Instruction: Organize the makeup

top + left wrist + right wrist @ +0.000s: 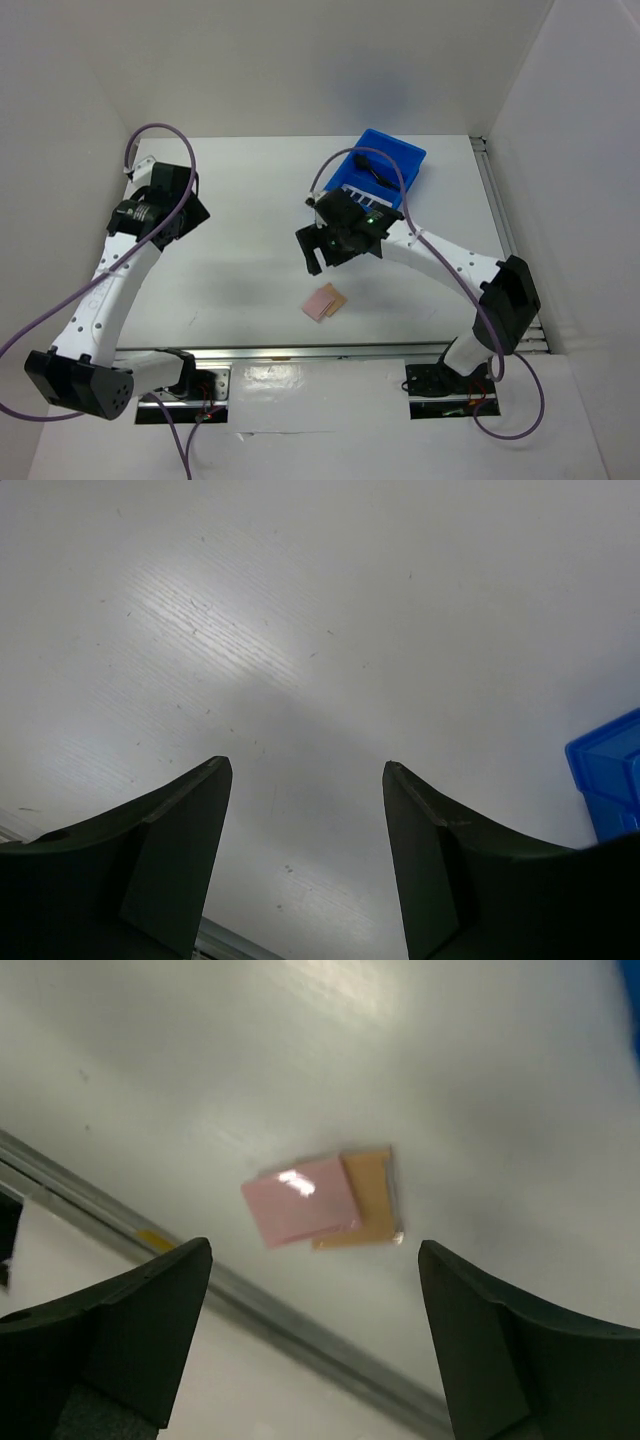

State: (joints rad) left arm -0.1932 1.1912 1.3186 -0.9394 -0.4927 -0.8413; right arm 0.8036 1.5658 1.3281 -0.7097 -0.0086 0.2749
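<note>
The right gripper (315, 1250) sat nearest the lens. Its two dark fingers (140, 1330) filled the lower corners of the wrist view, spread wide with nothing between them. That posture read as lining up for a pick, not carrying anything.

The left gripper (306, 767) also had its jaws parted and empty. It looked parked out of the way, with only bare white table (250, 200) ahead of its tips.

The blue tray (385, 165) lay on the far side of the right jaws, behind the wrist, and showed as a blue corner off to the right of the left jaws. It was probably where the makeup was meant to go. What it held was too small, and too hidden by the arm, to tell.

Two flat square pads lay on the table below the right jaws, roughly centred in the gap between the fingertips and touched by neither. The pink pad (300, 1205) was glossy and caught a highlight. It lay on top, overlapping one side of the tan pad (372, 1195). Both looked thin and flush with the surface, so I judged that getting a fingertip under an edge would be the awkward part.
</note>
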